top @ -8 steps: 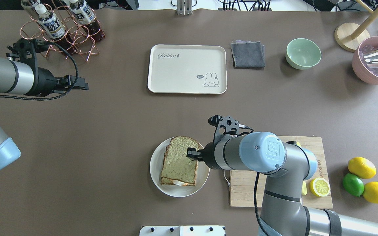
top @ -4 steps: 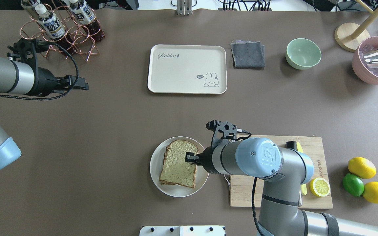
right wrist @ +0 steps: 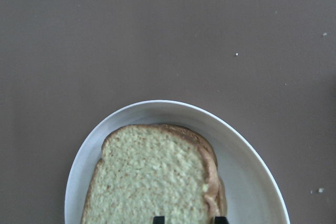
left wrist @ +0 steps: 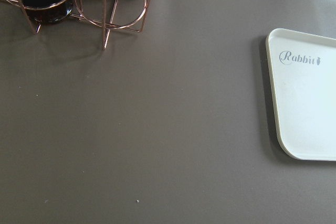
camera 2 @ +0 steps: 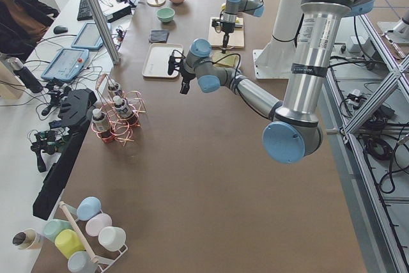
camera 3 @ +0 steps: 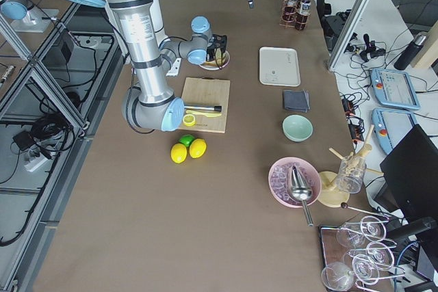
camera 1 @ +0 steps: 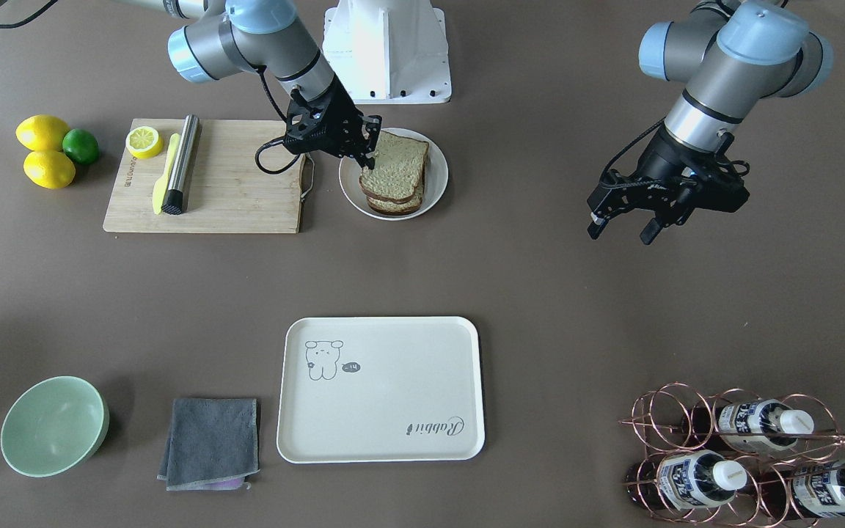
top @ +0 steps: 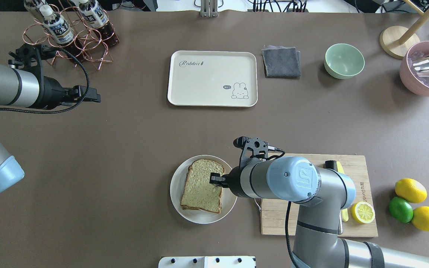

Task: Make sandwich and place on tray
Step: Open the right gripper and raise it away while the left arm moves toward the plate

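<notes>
The sandwich (top: 201, 186) sits on the plate (top: 175, 193), far from the tray (top: 207, 82). The right gripper (top: 214, 179) is spread a little at its edge. It looks soft and light, so pinch both slices together at one side, gently. The left gripper (camera 1: 619, 235) is spread too.

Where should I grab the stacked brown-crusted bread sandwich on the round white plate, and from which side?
Pinch the sandwich edge facing the wooden cutting board, through both slices, right claw entering from that side: the stack lies flat there.
</notes>
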Robot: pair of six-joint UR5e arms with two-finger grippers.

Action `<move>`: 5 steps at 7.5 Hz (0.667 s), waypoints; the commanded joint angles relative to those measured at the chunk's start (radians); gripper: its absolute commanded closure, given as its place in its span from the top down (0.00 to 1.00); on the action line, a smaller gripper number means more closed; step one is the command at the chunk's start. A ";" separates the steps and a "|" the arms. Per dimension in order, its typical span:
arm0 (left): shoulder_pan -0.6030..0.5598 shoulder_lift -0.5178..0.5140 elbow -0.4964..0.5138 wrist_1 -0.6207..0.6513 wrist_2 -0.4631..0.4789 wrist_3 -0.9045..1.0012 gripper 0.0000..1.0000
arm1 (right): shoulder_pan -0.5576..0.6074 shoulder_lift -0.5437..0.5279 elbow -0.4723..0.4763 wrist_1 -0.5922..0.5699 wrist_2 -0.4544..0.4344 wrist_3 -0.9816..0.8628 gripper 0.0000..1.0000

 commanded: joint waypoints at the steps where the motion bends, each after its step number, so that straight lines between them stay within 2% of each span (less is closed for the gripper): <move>1: 0.000 -0.020 0.003 0.002 -0.002 -0.001 0.97 | 0.036 -0.001 0.020 0.000 0.003 0.033 0.99; 3: 0.002 -0.061 0.024 0.002 -0.005 -0.009 0.97 | 0.105 -0.012 0.036 -0.003 0.039 0.032 0.99; 5: 0.057 -0.083 0.034 -0.003 -0.002 -0.017 0.97 | 0.259 -0.020 0.035 -0.014 0.224 0.031 0.99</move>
